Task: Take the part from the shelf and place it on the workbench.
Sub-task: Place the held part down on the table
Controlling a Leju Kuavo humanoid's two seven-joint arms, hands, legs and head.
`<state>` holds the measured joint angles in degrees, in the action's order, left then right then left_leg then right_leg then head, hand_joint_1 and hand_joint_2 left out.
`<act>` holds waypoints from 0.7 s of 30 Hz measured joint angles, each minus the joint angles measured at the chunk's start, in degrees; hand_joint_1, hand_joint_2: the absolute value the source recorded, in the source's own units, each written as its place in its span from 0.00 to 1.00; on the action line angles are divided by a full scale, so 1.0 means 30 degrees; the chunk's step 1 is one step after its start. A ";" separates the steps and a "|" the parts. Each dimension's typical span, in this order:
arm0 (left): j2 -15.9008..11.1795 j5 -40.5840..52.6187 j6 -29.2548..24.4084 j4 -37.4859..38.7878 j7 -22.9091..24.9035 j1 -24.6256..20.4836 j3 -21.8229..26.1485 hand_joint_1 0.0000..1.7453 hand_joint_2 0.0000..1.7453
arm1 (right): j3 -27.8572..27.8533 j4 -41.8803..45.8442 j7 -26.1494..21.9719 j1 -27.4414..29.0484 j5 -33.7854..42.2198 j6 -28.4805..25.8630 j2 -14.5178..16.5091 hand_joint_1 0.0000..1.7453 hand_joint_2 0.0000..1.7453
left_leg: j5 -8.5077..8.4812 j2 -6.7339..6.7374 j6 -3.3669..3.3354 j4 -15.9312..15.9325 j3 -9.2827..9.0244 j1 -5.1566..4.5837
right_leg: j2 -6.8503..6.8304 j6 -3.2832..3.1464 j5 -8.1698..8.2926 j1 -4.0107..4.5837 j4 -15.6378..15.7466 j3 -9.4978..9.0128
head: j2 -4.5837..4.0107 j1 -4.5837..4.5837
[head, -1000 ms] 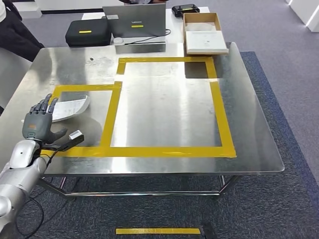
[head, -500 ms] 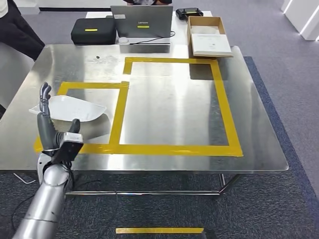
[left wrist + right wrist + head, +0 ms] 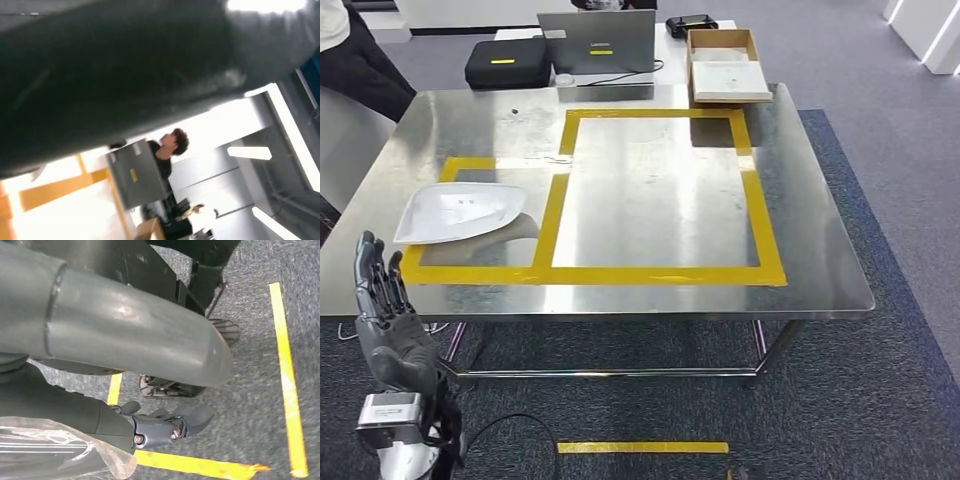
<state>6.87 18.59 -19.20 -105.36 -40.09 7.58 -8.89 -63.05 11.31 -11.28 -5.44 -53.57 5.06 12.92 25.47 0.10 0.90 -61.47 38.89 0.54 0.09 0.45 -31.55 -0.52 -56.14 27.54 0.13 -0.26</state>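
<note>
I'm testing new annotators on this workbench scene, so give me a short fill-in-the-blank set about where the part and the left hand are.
1. The white part lies on the metal workbench inside the smaller square marked with ____ tape.
2. The left hand is off the part, its fingers apart and holding ____.
3. Beyond the far edge of the workbench, a grey ____ stands beside the black case.
4. The open cardboard box sits at the workbench's far ____ corner.

Missing words: yellow; nothing; laptop; right
</note>
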 joint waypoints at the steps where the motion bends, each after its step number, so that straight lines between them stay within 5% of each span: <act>1: 0.0060 0.0060 0.0110 0.0018 0.0000 0.0361 -0.0011 0.00 0.00 | -0.0051 -0.0002 0.0029 0.0006 0.0018 -0.0048 0.0000 0.00 0.00 | 0.1009 -0.0001 0.0065 -0.0981 0.0198 0.0019 | -0.0065 -0.0114 0.0172 0.0006 -0.0004 0.0183 | 0.0000 0.0027; 3: 0.0226 0.0115 0.0424 0.0323 0.0000 0.0944 0.0009 0.00 0.00 | -0.0157 -0.0002 0.0044 0.0023 0.0016 -0.0135 0.0000 0.00 0.00 | 0.2676 0.0000 0.0144 -0.3397 0.0522 0.0022 | -0.0165 -0.0236 0.0536 0.0069 -0.0027 0.0547 | 0.0000 0.0056; 5: 0.0486 0.0211 0.0651 0.1066 0.0000 0.1399 0.0160 0.00 0.00 | -0.0242 -0.0002 0.0036 0.0044 0.0009 -0.0208 0.0000 0.00 0.00 | 0.2753 0.0000 0.0113 -0.4404 0.0177 0.0019 | -0.0234 -0.0229 0.0924 0.0143 -0.0087 0.0975 | 0.0000 0.0053; 8: 0.0936 0.0119 0.0717 0.2448 0.0000 0.1847 0.0794 0.00 0.00 | -0.0363 -0.0002 -0.0004 0.0055 0.0027 -0.0270 0.0007 0.00 0.00 | 0.1611 -0.0001 -0.0196 -0.1320 -0.2329 -0.0058 | -0.0249 -0.0161 0.1406 0.0244 -0.0241 0.1660 | 0.0000 0.0053; 10: 0.1263 -0.0480 0.0880 0.3389 0.0002 0.1948 0.1557 0.00 0.00 | -0.0413 -0.0002 -0.0031 0.0058 0.0024 -0.0299 0.0022 0.00 0.00 | 0.1594 -0.0001 -0.0398 0.0944 -0.3700 -0.0172 | -0.0251 -0.0027 0.1672 0.0280 -0.0331 0.1946 | 0.0000 0.0043; 11: 0.1420 -0.0781 0.0975 0.3875 0.0004 0.1956 0.2019 0.00 0.00 | -0.0419 -0.0002 -0.0038 0.0056 -0.0029 -0.0323 0.0033 0.00 0.00 | 0.1707 0.0000 -0.0455 0.1399 -0.3866 -0.0231 | -0.0260 0.0069 0.1811 0.0279 -0.0349 0.2053 | 0.0000 0.0041; 14: 0.1958 -0.1189 0.1073 0.5934 0.0011 0.1802 0.4089 0.00 0.00 | -0.0390 -0.0002 -0.0321 0.0074 -0.0641 -0.0995 0.0042 0.00 0.00 | 0.1361 0.0053 -0.0760 0.1772 -0.3572 -0.0201 | -0.0226 0.0407 0.1684 0.0220 -0.0560 0.2370 | 0.0000 0.0020; 18: 0.2461 -0.1043 0.1865 1.0150 0.0024 0.1089 0.7672 0.00 0.00 | -0.0275 -0.0002 -0.1435 0.0062 -0.1117 -0.2561 0.0042 0.00 0.00 | 0.0488 0.0129 -0.1088 0.1861 -0.2606 -0.0156 | -0.0103 0.0664 -0.1486 0.0116 -0.4124 0.3475 | 0.0000 -0.0111; 19: 0.2423 -0.0837 0.2102 1.1713 0.0029 0.0743 0.8596 0.00 0.00 | -0.0270 -0.0002 -0.1625 0.0051 -0.1062 -0.2738 0.0040 0.00 0.00 | 0.0251 0.0137 -0.1071 0.1849 -0.2311 -0.0162 | -0.0104 0.0699 -0.1723 0.0107 -0.5032 0.3540 | 0.0000 -0.0108; 21: 0.2166 -0.0326 0.2346 1.5486 0.0054 -0.0061 1.0418 0.00 0.00 | -0.0271 0.0002 -0.1803 0.0021 -0.0962 -0.2887 0.0037 0.00 0.00 | -0.0201 0.0145 -0.0970 0.1791 -0.1688 -0.0144 | -0.0103 0.0743 -0.0961 0.0100 -0.5209 0.2882 | 0.0000 -0.0106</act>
<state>13.37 17.61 -12.16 -58.90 -39.92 7.40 22.36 -63.87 11.31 -16.69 -5.38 -56.46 -3.61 13.03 24.86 0.53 -2.01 -56.10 33.83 0.11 -0.22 2.67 -34.44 -0.22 -71.77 36.19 0.13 -0.57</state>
